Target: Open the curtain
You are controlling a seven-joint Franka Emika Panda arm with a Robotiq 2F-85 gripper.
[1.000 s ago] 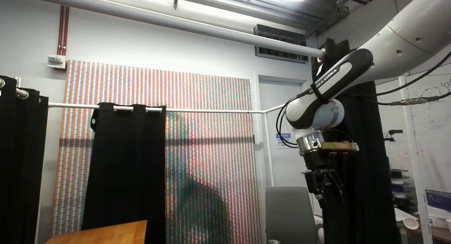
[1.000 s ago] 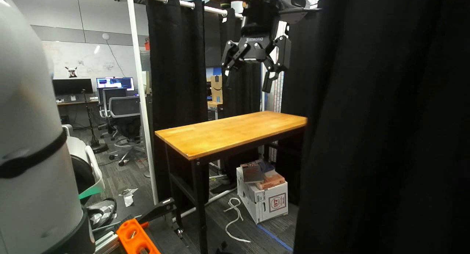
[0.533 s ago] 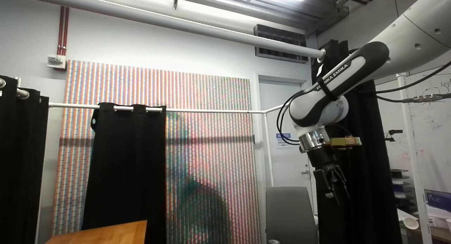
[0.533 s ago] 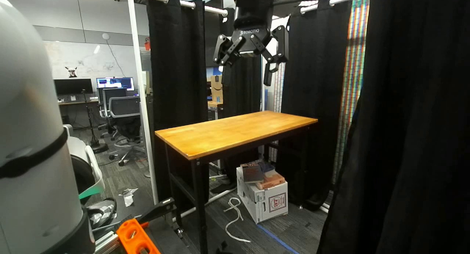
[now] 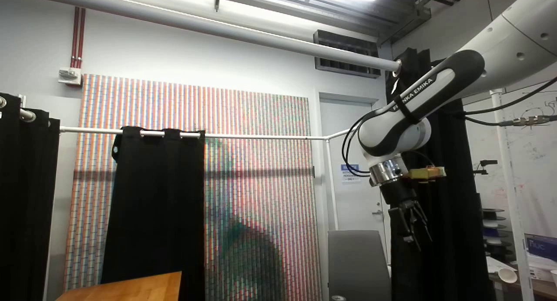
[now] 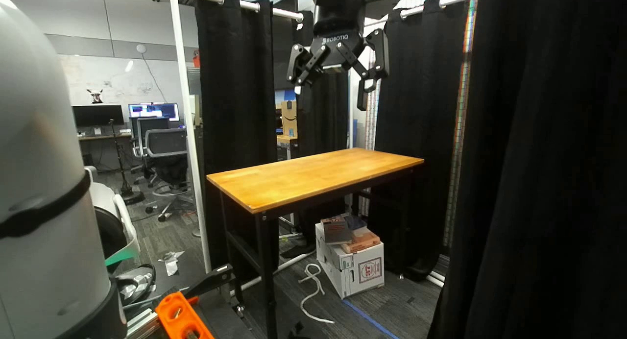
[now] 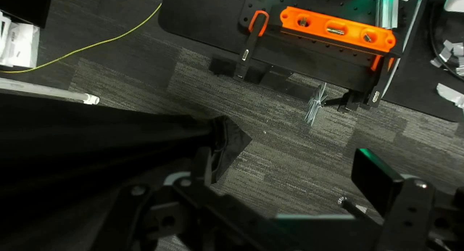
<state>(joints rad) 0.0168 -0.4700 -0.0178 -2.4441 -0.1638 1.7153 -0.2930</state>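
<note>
Hand (image 7: 284,158) spread wide, clasping nothing! Curtain (image 7: 101,136) hangs beside one finger (image 7: 203,163), contact unclear. Danger: pinch from here may catch air; sideways push could wrap slack curtain round finger, snagging instead of sliding.

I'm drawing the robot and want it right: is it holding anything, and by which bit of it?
Nothing is held. The jaws stand wide apart, with carpet showing between them in the wrist view; the black curtain isn't gripped.
</note>
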